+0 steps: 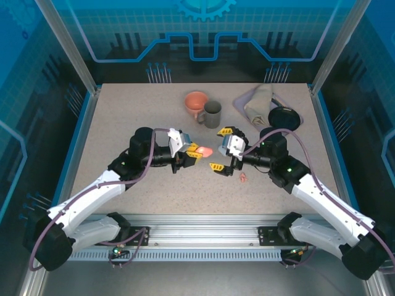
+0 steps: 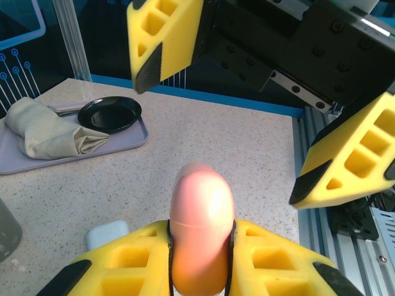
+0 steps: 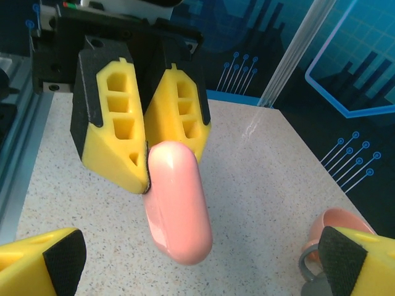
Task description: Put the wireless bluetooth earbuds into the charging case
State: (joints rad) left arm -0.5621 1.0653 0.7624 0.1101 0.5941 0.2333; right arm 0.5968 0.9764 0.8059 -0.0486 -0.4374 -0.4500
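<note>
A salmon-pink, pebble-shaped charging case (image 1: 203, 150) hangs above the table's middle, and my left gripper (image 1: 192, 154) is shut on it. In the left wrist view the case (image 2: 202, 209) stands up between my yellow fingers (image 2: 278, 259), its lid seam closed. My right gripper (image 1: 221, 149) is open, its jaws spread wide on either side of the case's free end without touching it. In the right wrist view the case (image 3: 179, 209) juts toward my right gripper (image 3: 197, 265). Two tiny pink earbuds lie on the table, just near of the right gripper.
A pink cup (image 1: 195, 102) and a grey mug (image 1: 212, 114) stand behind the grippers. A grey tray (image 1: 247, 98) at the back right carries a folded cloth (image 1: 259, 102) and a black dish (image 1: 284, 117). A small pale-blue object lies on the table beneath the right gripper.
</note>
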